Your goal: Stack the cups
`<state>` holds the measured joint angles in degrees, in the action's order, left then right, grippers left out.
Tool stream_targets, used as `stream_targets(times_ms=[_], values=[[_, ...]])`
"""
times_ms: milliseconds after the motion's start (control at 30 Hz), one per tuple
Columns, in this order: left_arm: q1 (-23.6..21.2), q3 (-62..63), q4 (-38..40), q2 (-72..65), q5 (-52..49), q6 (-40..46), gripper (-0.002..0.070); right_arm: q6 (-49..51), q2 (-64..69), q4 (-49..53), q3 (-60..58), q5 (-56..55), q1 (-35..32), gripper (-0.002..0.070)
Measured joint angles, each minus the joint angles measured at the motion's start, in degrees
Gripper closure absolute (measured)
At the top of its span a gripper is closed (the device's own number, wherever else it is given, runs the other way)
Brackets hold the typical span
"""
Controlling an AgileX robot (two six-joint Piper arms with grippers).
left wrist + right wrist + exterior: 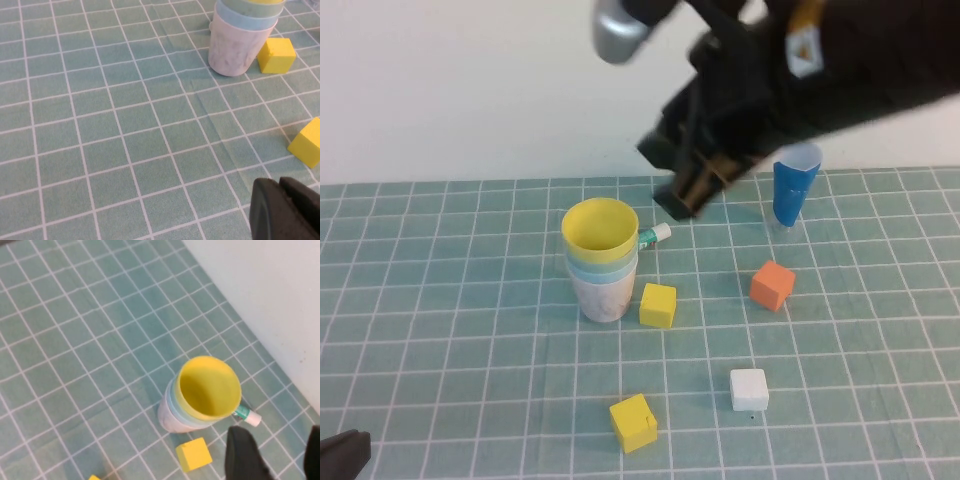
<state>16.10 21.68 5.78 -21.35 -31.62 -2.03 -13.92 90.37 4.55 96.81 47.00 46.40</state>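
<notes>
Yellow-lined cup (600, 228) is seen nested on top of the stack of cups (603, 280), upright on the green gridded mat (440, 300). Right gripper (692, 195) is held above the mat, just behind and right of the stack, fingers (245, 455) apart, nothing between them. Left gripper (287, 210) is parked well above the table at the near left corner, fingers together, empty. One yellow cube (658, 305) is just right of the stack's base. A dark-blue cone cup (794, 188) is standing well apart, far right.
</notes>
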Motion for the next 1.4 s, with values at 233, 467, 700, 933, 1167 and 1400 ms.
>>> stream_targets(times_ms=[233, 467, 700, 933, 1167, 1400], values=[[0.0, 0.0, 0.0, 0.0, 0.0, 0.0, 0.0676, 0.9, -17.3, 0.4, -23.0, -14.9, 0.0, 0.0409], [0.0, 0.0, 0.0, 0.0, 0.0, 0.0, 0.0676, 1.9, -34.8, 0.5, -40.8, -30.5, 0.0, 0.0416], [0.0, 0.0, 0.0, 0.0, 0.0, 0.0, 0.0676, 2.1, -47.4, 0.5, -52.8, -37.2, 0.0, 0.0479], [0.0, 0.0, 0.0, 0.0, 0.0, 0.0, 0.0676, 2.1, -53.1, 0.9, -54.7, -31.9, 0.0, 0.0486], [0.0, 0.0, 0.0, 0.0, 0.0, 0.0, 0.0676, 4.1, -54.4, 4.4, -54.8, -16.0, 0.0, 0.0486], [0.0, 0.0, 0.0, 0.0, 0.0, 0.0, 0.0676, 7.1, -64.3, 8.1, -56.1, -7.6, 0.0, 0.0486]])
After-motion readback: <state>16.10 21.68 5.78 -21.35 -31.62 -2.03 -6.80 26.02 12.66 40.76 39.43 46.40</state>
